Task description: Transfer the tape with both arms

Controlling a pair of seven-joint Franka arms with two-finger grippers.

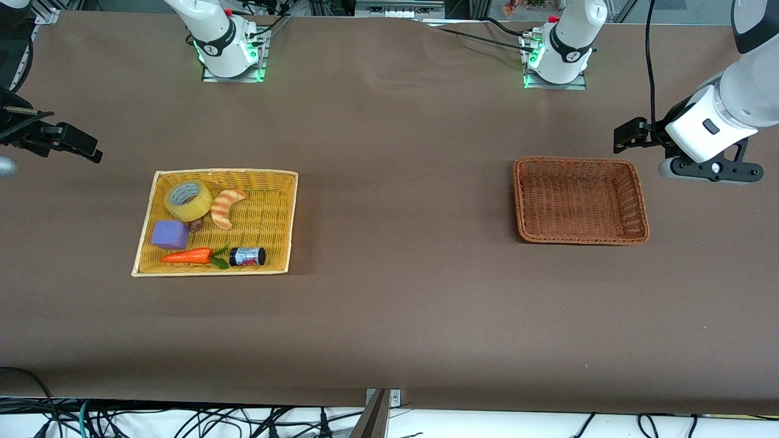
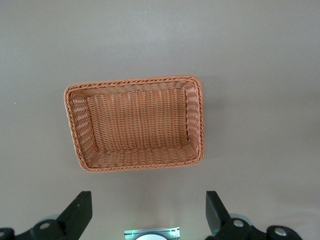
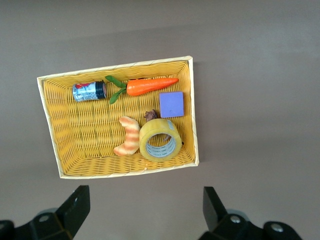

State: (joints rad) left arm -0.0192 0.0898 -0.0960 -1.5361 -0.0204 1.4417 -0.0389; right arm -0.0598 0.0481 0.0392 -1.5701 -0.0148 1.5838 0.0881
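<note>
The tape (image 1: 188, 200) is a yellowish roll with a grey-white core. It lies in a yellow wicker basket (image 1: 225, 173) toward the right arm's end of the table, in the corner farthest from the front camera. It also shows in the right wrist view (image 3: 160, 140), beside a striped croissant (image 3: 128, 136). My right gripper (image 1: 79, 146) hangs open and empty high over the table beside that basket; its open fingers frame bare table in the right wrist view (image 3: 145, 207). My left gripper (image 1: 633, 134) is open and empty, high beside the brown basket; it also shows in the left wrist view (image 2: 148, 210).
The yellow basket (image 3: 115, 67) also holds a croissant (image 1: 226, 207), a purple block (image 1: 170, 234), a carrot (image 1: 187, 256) and a small can (image 1: 248, 256). An empty brown wicker basket (image 1: 578, 160) stands toward the left arm's end, also in the left wrist view (image 2: 132, 82).
</note>
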